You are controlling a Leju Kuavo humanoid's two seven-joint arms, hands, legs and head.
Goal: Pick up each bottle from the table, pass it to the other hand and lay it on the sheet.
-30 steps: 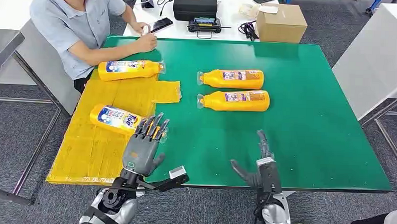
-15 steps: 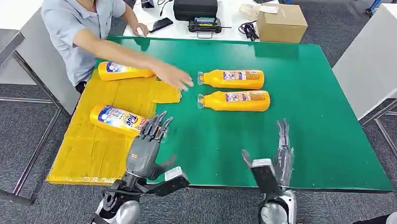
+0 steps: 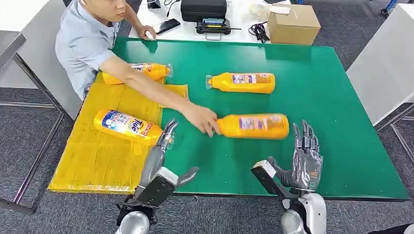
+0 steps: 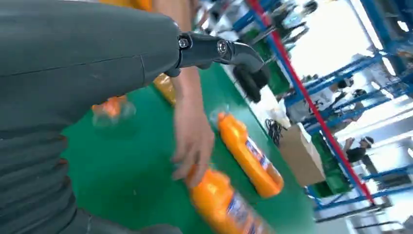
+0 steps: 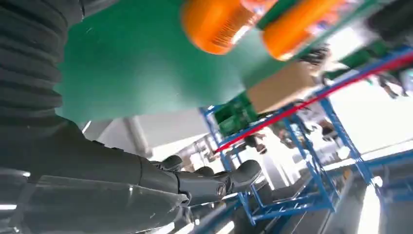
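Observation:
Two yellow bottles lie on the yellow sheet [image 3: 104, 160]: a near one [image 3: 124, 125] and a far one [image 3: 147, 70] partly behind a person's arm. Two more lie on the green table [image 3: 330, 100]: a far bottle [image 3: 242, 82] and a nearer bottle [image 3: 254, 125], whose cap end a person's hand [image 3: 202, 118] touches. My left hand [image 3: 159, 158] is raised edge-on at the sheet's right border, fingers straight, holding nothing. My right hand [image 3: 305, 158] stands upright just right of the nearer bottle, fingers spread and empty. The left wrist view shows the person's hand [image 4: 192, 141] on that bottle [image 4: 224, 204].
The person sits at the table's far left corner, arm stretched across the sheet. Beyond the table stand a black case [image 3: 203, 5], a cardboard box [image 3: 294, 24] and cables. A white table [image 3: 394, 61] is to the right. Bare green surface lies at the right.
The person reached across and slid the nearer table bottle toward the front edge. My right hand rose and spread its fingers beside it. My left hand turned edge-on.

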